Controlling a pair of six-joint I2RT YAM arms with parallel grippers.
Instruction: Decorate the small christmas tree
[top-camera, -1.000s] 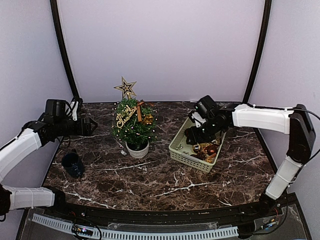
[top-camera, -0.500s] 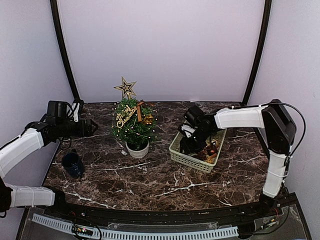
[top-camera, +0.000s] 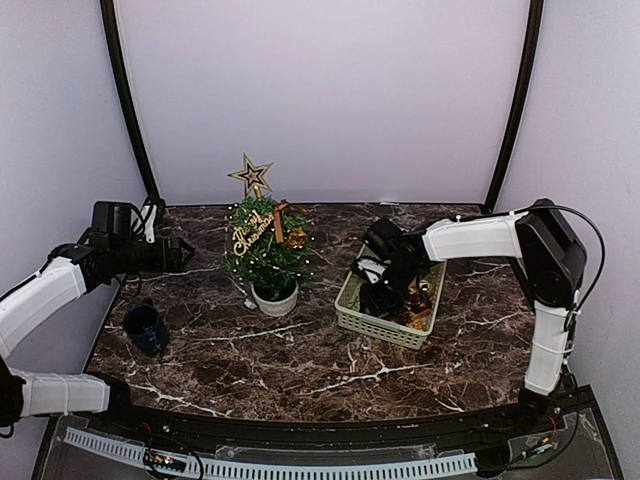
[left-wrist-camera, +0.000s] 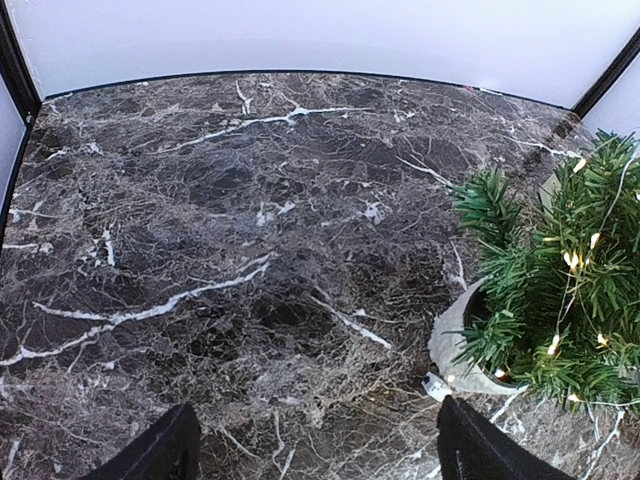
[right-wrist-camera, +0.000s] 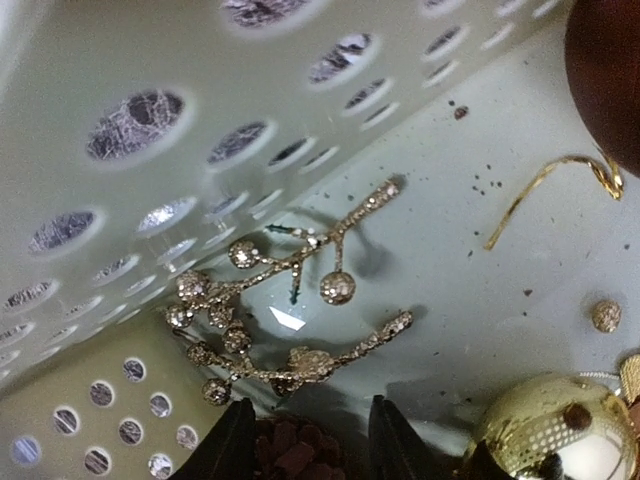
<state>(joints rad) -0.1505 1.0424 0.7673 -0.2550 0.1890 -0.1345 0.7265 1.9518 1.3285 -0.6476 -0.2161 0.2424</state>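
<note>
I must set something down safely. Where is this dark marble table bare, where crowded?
Bare: the wide front strip of the dark marble table; the gap between the small christmas tree and the perforated beige basket. Crowded: inside the basket, where the right gripper sits among ornaments; a dark blue cup stands at left.

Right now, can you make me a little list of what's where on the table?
tree: small christmas tree in white pot, gold star on top
basket: beige, right of the tree, holds gold sprig, gold ball
right gripper: inside the basket, straddling a brown scaly piece
left gripper: open, empty, left of the tree
cup: dark blue, left side
</note>
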